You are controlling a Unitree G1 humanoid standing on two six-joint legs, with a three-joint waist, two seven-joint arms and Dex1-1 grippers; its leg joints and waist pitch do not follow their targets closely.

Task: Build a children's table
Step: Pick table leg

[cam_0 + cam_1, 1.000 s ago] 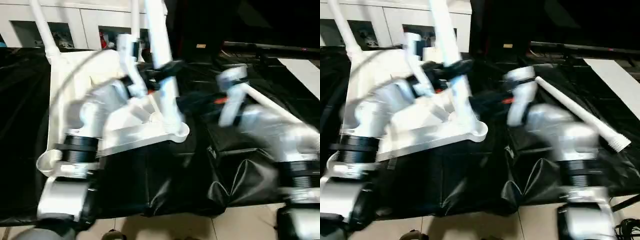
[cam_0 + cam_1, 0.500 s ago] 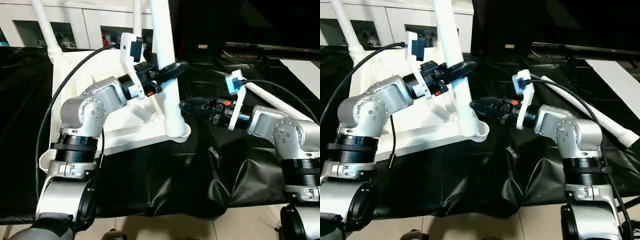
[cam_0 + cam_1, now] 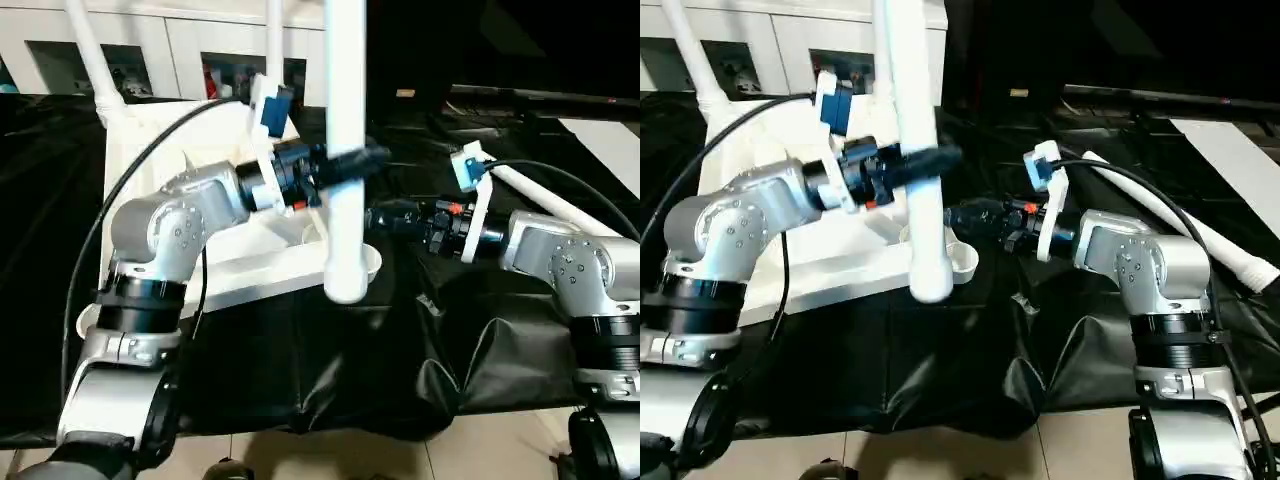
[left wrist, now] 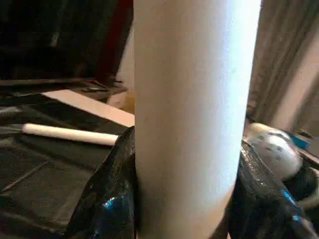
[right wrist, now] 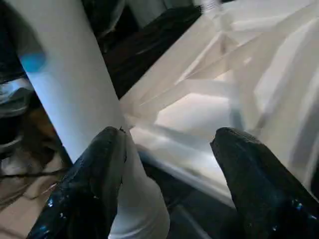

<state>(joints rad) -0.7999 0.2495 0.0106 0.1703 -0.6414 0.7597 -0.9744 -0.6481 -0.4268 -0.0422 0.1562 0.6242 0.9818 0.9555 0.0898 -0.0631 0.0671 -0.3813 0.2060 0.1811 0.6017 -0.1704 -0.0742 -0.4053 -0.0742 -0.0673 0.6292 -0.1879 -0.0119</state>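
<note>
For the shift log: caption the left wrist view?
Left gripper fingers clamp an upright white table leg; another leg lies beyond.

No legible text, labels, brand marks, numbers or signs in any view. Surfaces checked: the table top (image 3: pixel 150 170), the upright leg (image 3: pixel 345 150) and both silver forearms carry no readable markings. The blue-and-white module on the left wrist (image 3: pixel 268 108) and the matching one on the right wrist (image 3: pixel 466 170) show colour patches only, with no characters resolvable. Items on the white shelving (image 3: pixel 180 45) at 12 o'clock are too small and blurred to read.
</note>
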